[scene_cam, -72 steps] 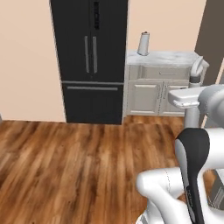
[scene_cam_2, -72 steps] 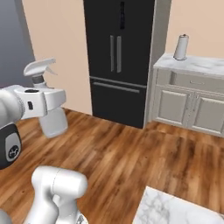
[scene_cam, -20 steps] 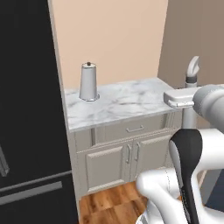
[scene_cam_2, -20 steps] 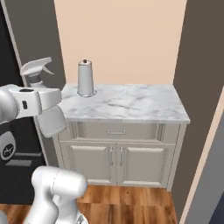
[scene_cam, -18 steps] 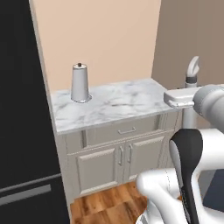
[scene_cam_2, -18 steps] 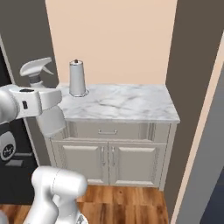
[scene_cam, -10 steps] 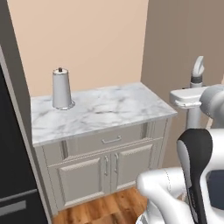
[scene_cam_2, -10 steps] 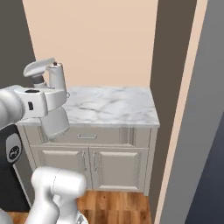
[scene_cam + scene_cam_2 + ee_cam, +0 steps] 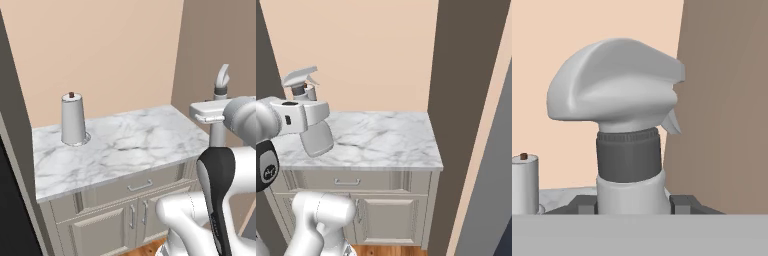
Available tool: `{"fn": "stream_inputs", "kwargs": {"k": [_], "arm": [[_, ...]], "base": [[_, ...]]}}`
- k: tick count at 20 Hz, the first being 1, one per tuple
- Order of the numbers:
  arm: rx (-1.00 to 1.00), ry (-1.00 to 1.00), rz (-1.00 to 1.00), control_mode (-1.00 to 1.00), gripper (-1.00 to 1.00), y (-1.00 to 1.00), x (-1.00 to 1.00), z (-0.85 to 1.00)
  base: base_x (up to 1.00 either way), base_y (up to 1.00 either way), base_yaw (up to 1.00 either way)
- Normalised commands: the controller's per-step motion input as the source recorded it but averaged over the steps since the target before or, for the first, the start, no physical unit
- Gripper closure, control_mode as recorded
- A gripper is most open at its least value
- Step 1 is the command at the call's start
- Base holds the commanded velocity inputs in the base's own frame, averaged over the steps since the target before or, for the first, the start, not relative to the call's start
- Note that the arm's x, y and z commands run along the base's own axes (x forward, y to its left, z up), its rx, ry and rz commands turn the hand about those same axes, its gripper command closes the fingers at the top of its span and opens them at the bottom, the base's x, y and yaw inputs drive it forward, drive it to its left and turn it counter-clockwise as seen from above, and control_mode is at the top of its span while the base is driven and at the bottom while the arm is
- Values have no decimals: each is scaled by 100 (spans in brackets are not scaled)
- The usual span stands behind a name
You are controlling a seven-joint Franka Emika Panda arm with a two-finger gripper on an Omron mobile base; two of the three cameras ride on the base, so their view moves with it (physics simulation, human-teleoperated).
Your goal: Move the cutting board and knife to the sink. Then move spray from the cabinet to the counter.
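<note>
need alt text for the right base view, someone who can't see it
The robot's hand holds a grey spray upright, above the left part of a white marble counter. Cream drawers and doors sit below the counter, a peach wall behind it and a tall dark panel to its right.

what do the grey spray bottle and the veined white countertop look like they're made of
Grey spray bottle with trigger nozzle: probably plastic, matte; smooth moulded head and a darker ribbed collar in the hand view. White countertop with grey veins: looks like polished marble or an imitation; irregular grey veining on a flat, evenly lit slab.
</note>
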Motion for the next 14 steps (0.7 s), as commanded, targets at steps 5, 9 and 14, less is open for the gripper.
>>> {"fn": "stream_inputs", "kwargs": {"k": [5, 9, 14], "arm": [[0, 0, 0, 100, 100, 0, 0, 0], [0, 0, 0, 100, 100, 0, 0, 0], [0, 0, 0, 100, 100, 0, 0, 0]], "base": [[41, -9, 0], [-4, -12, 0], [-70, -4, 0]]}}
